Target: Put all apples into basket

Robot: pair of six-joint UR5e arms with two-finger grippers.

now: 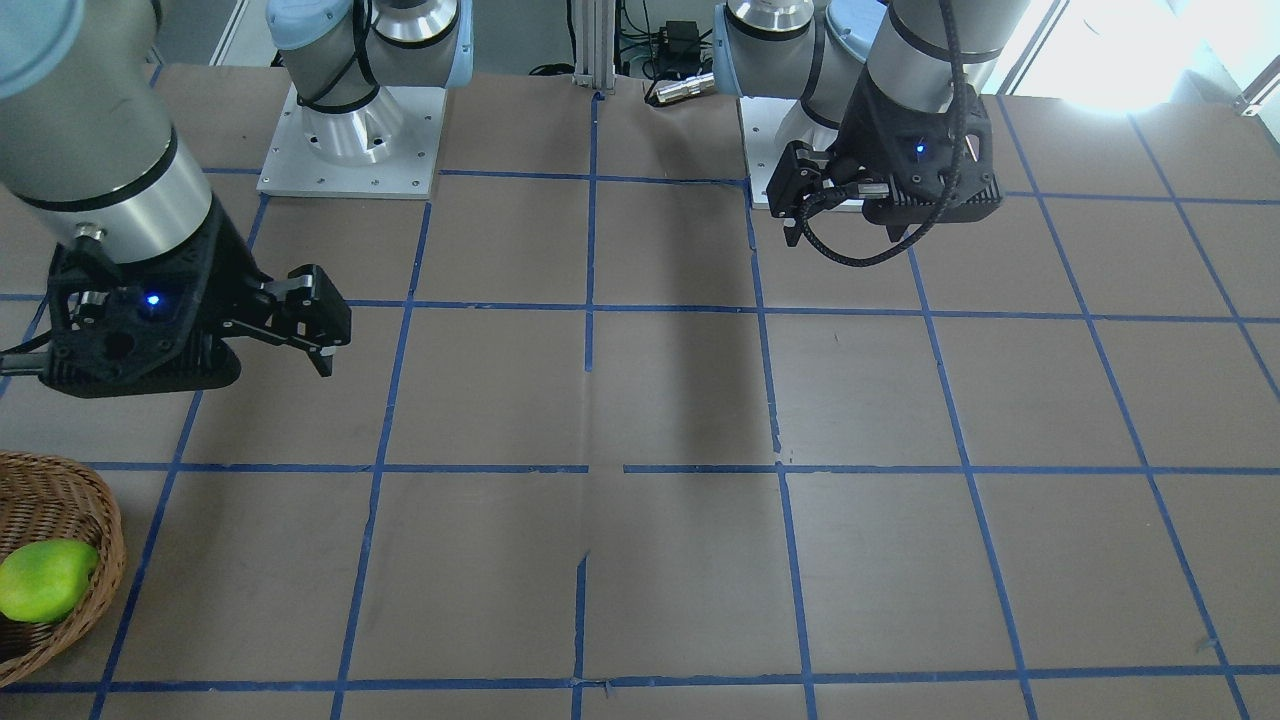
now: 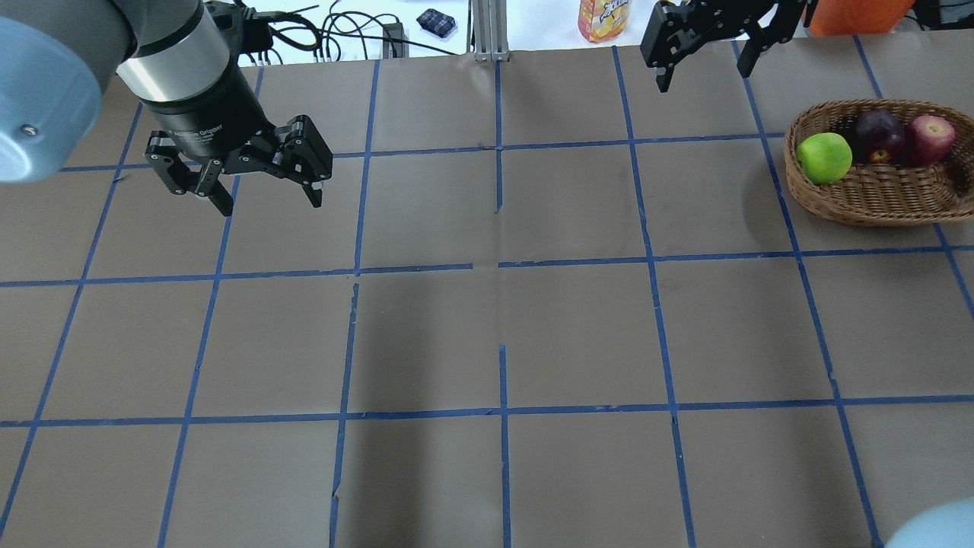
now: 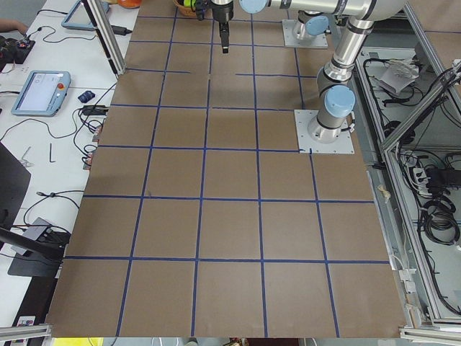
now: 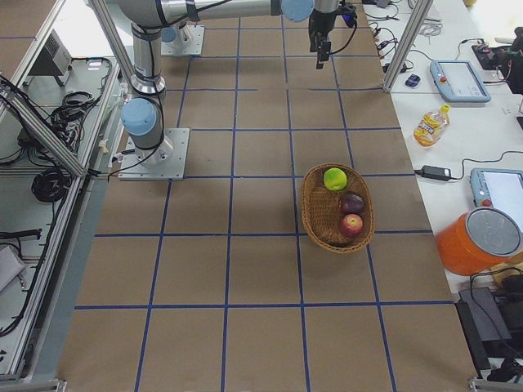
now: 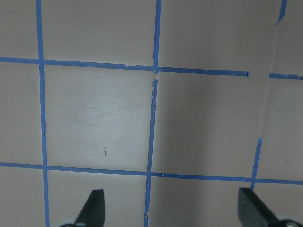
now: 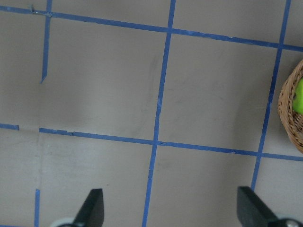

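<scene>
Lime green round apple [image 2: 823, 157], dark maroon apple [image 2: 876, 133] & red streaked apple [image 2: 928, 139] all lie in round light-brown wicker basket [image 2: 875, 202], overhead 2 o'clock. Left gripper [image 2: 270, 204] (10 o'clock), right gripper [image 2: 704, 78] (1 o'clock): spread wide, holding nothing.

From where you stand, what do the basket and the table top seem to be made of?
The basket looks like woven wicker, light brown, matte: crossing strands, braided rim. The table top is probably dull brown paper or card, creased and seamed, gridded with blue tape.
</scene>
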